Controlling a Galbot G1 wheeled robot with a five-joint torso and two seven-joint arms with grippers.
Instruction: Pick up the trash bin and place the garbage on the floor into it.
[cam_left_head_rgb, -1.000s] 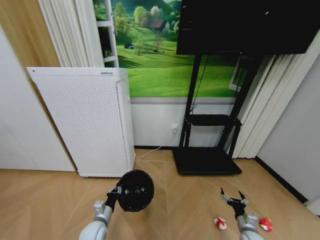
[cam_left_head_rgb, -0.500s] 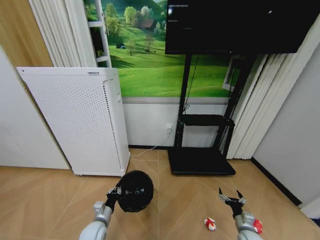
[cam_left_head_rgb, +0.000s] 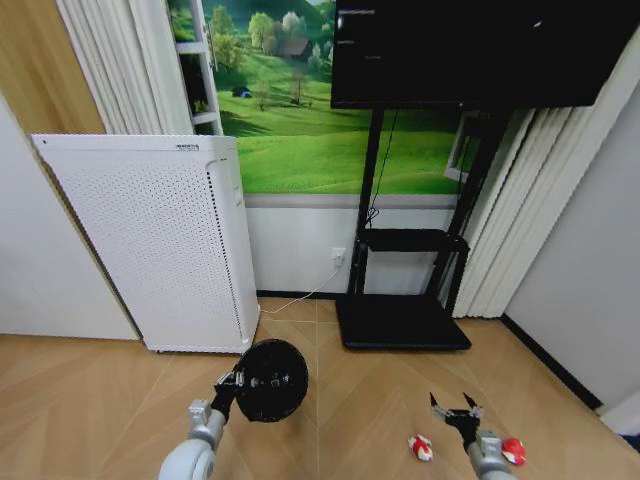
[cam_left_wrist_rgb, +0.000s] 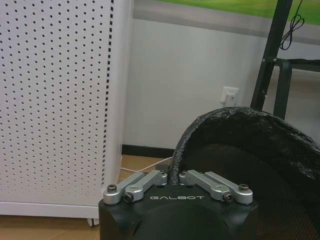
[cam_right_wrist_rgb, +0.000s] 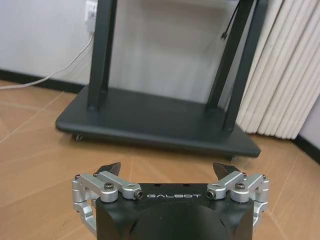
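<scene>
- The left gripper (cam_left_head_rgb: 232, 381), low at the robot's left front, is clamped on the rim of the trash bin (cam_left_head_rgb: 271, 380), a small black round bin.
- The bin hangs tipped, with its open mouth turned toward the head camera and lifted off the wooden floor (cam_left_head_rgb: 100, 400). This probably keeps the opening ready to take litter.
- In the left wrist view, the fingers (cam_left_wrist_rgb: 145, 179) close narrowly together, pinching the bin's crinkled black edge between them.
- A white perforated appliance (cam_left_head_rgb: 150, 240) stands just behind the bin, against the wall.
- The right gripper (cam_left_head_rgb: 452, 408) hovers low at the robot's right front, its fingers spread wide and holding nothing.
- Two small red-and-white pieces of garbage lie on the floor. One wrapper (cam_left_head_rgb: 420, 447) is just left of the right gripper; the other wrapper (cam_left_head_rgb: 513, 451) is just right of the arm.
- Whether the open gripper is above either piece is hard to judge from this angle.
- A black TV stand (cam_left_head_rgb: 405, 320) sits behind, near the wall.
</scene>
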